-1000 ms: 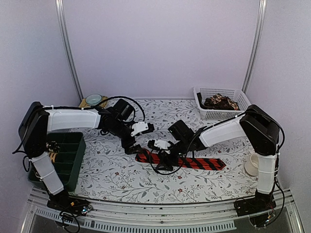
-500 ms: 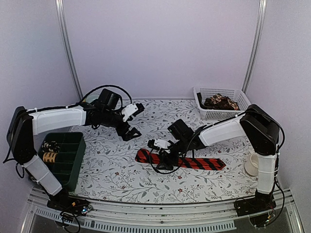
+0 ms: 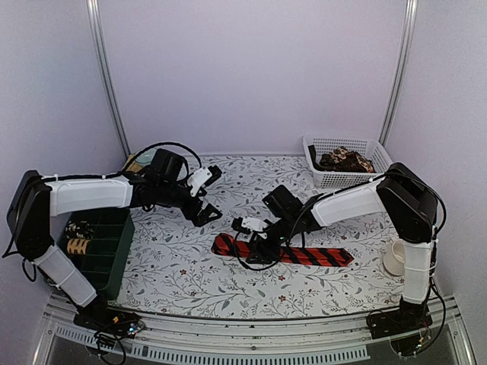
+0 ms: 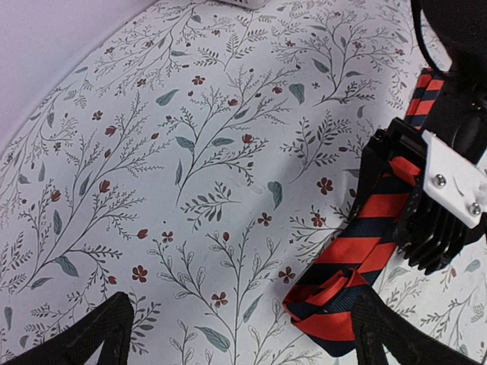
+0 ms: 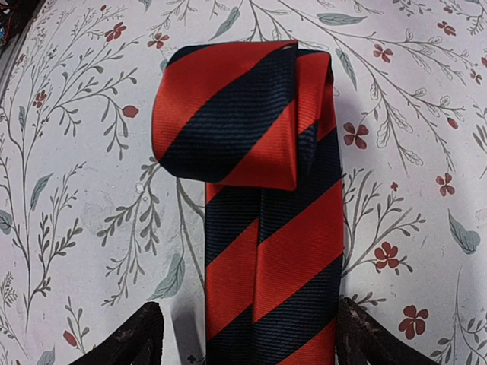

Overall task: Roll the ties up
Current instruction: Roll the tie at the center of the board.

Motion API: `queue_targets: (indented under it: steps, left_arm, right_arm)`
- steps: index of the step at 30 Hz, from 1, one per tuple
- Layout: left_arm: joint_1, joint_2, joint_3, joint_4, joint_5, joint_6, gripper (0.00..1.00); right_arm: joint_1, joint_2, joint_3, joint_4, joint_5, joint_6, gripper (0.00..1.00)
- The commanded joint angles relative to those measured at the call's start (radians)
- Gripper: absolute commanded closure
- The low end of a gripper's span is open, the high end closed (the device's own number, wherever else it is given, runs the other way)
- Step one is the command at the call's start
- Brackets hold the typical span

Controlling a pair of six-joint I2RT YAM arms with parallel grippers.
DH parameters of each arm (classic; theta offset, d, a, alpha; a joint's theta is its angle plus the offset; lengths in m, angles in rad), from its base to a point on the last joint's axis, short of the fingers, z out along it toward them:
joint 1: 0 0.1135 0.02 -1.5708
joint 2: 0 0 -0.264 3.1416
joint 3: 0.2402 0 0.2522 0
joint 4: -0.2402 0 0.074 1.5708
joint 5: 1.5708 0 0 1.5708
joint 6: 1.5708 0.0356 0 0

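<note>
**A:** Where does the rolling stand?

**B:** Barely begun, I think. The red-and-black striped tie (image 3: pixel 308 255) lies flat on the flowered table (image 3: pixel 175 274), running from the middle toward 3 o'clock in the top view. Only its 9 o'clock end is turned over on itself, one loose fold (image 5: pixel 228 114) and no coil.

**A:** And the grippers?

**B:** The right gripper (image 5: pixel 253 342) sits low over the strip just behind that fold, fingers spread to either side of the cloth and not pinching it. The left gripper (image 4: pixel 251 334) hangs at about 10 o'clock from the fold, apart from it, fingers wide and holding nothing.

**A:** Next?

**B:** My guess is that one gripper must catch the folded end and turn it toward 3 o'clock while the other pins the strip flat. The fold looks slack, so it may spring open unless it is gripped squarely.

**A:** Other ties?

**B:** Some sit in the white basket (image 3: pixel 326 181) at 1 o'clock, and small coils are in the green tray (image 3: pixel 114 251) at 9 o'clock.
</note>
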Motion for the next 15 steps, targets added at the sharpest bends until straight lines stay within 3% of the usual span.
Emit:
queue_targets:
  steps: [1,8,12,15]
  left_arm:
    - [0.001,0.01,-0.017,0.052,0.014,-0.038,0.0]
    - [0.001,0.051,-0.037,0.09,0.025,-0.086,0.0]
    - [0.001,0.06,-0.055,0.119,0.035,-0.112,0.0]
    - [0.001,0.063,-0.061,0.126,0.032,-0.12,0.0]
  right_arm:
    - [0.005,0.005,0.014,-0.005,0.014,0.014,0.25]
    - [0.009,-0.019,-0.005,0.042,0.058,0.015,0.34]
    - [0.016,-0.033,-0.012,0.066,0.067,0.013,0.24]
    - [0.025,-0.02,0.011,0.058,0.065,0.005,0.22]
